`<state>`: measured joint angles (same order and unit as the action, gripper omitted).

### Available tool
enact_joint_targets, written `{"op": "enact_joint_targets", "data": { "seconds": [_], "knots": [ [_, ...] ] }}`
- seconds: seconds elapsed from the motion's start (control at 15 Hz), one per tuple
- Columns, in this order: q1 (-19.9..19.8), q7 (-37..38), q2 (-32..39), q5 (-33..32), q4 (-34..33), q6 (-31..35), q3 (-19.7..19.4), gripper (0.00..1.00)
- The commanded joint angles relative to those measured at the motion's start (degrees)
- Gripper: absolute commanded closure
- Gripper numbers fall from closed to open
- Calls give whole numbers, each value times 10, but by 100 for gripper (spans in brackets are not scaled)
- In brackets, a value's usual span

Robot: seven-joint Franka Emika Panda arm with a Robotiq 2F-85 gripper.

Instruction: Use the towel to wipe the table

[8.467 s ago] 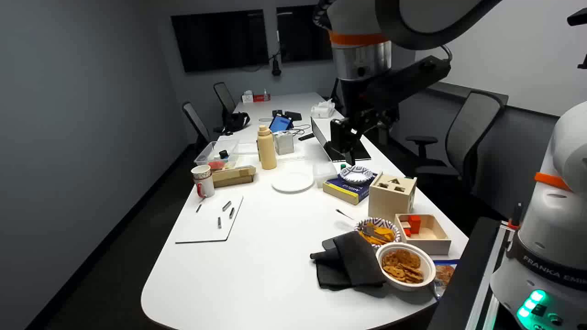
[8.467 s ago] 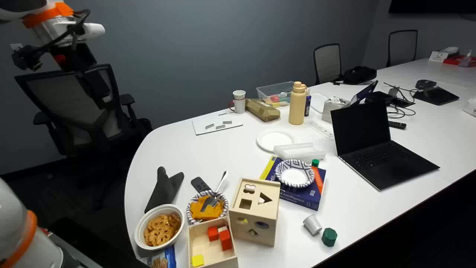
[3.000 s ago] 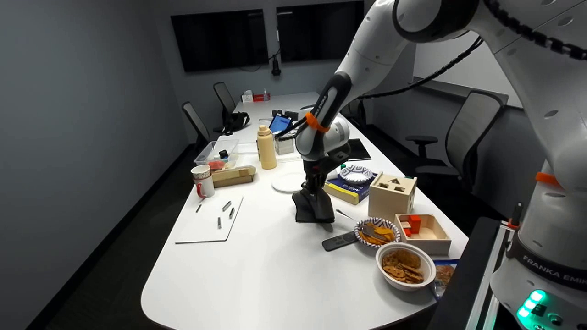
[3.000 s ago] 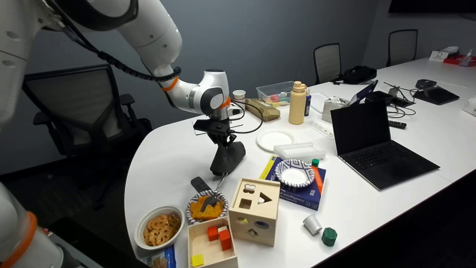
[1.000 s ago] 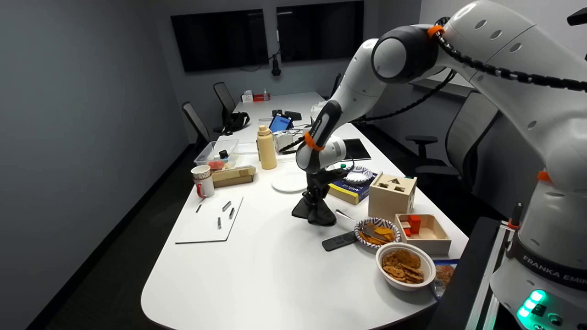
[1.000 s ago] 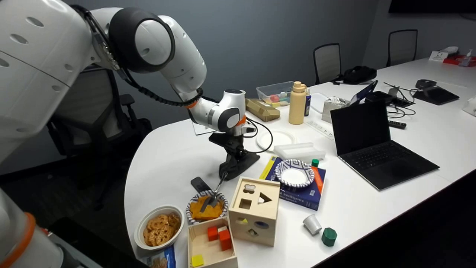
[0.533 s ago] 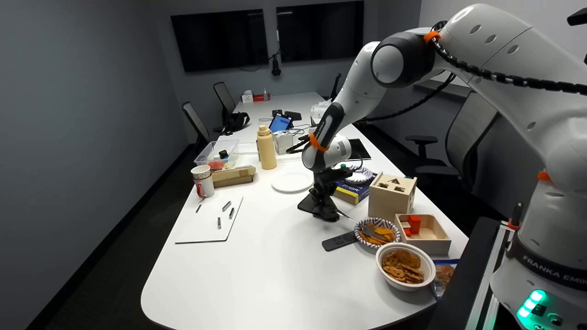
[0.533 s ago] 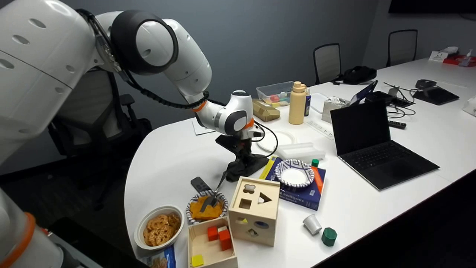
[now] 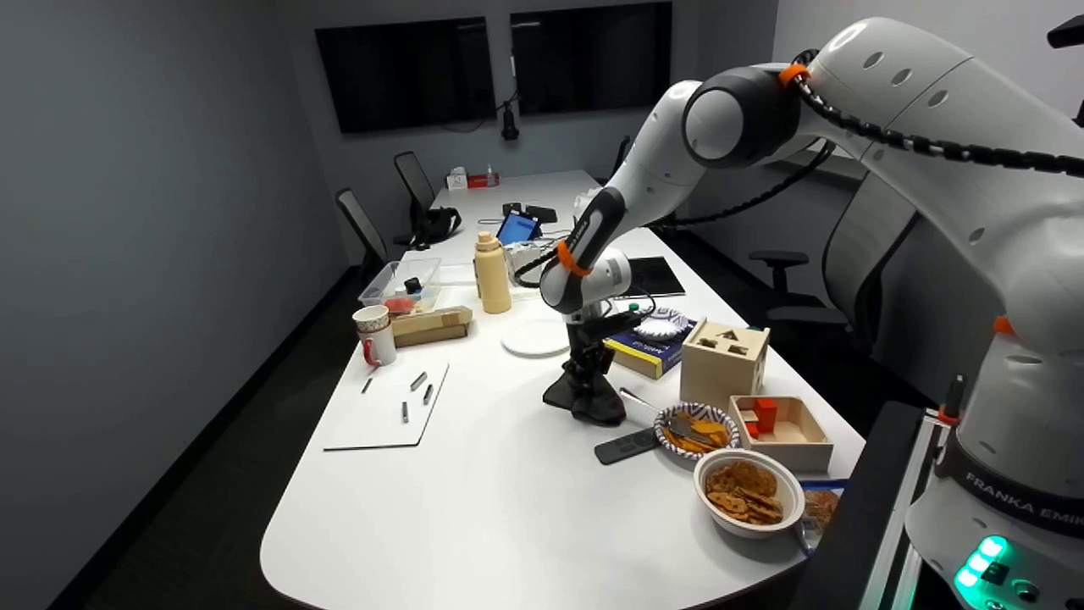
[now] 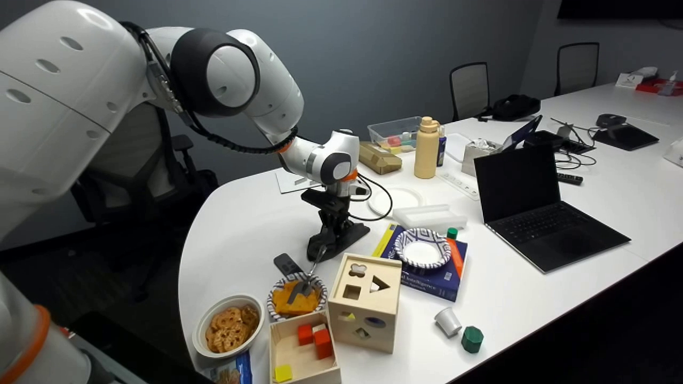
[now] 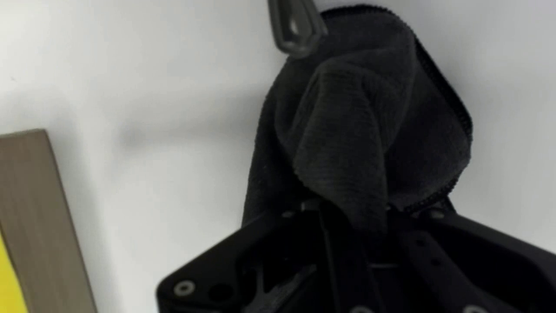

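Note:
The towel is a dark grey cloth with a black stitched edge, bunched up and resting on the white table (image 9: 474, 508). My gripper (image 11: 349, 213) is shut on the towel (image 11: 343, 143), whose folds spread out beyond the fingertips in the wrist view. In both exterior views the gripper (image 9: 584, 371) (image 10: 333, 228) points down, with the towel (image 9: 600, 407) (image 10: 348, 240) flared out beneath it on the table. The pinched part of the cloth is hidden between the dark fingers.
A fork handle (image 11: 299, 28) reaches to the towel's edge, from a patterned bowl of orange food (image 10: 296, 301). Close by are a remote (image 9: 627, 446), a wooden shape box (image 10: 368, 304), a blue book (image 10: 432, 282) and a white plate (image 9: 533, 339). A pretzel bowl (image 9: 749, 491) stands nearer the arm's base.
The towel, earlier lying by the pretzel bowl, was gripped and carried toward the table's middle. Over the last second it slid away and back; in both exterior views it has just shifted left.

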<state>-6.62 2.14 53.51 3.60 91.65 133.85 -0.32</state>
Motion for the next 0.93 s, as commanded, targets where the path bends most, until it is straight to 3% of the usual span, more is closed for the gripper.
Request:
{"op": "enact_joint_targets", "data": {
  "seconds": [0.0, 0.47, 0.87],
  "knots": [
    [9, -22, 59, 1, -85, -37, 9, 98],
    [19, -12, 124, -8, -203, -36, -6, 98],
    [45, 79, 131, -23, -210, -65, -59, 98]
  ]
}}
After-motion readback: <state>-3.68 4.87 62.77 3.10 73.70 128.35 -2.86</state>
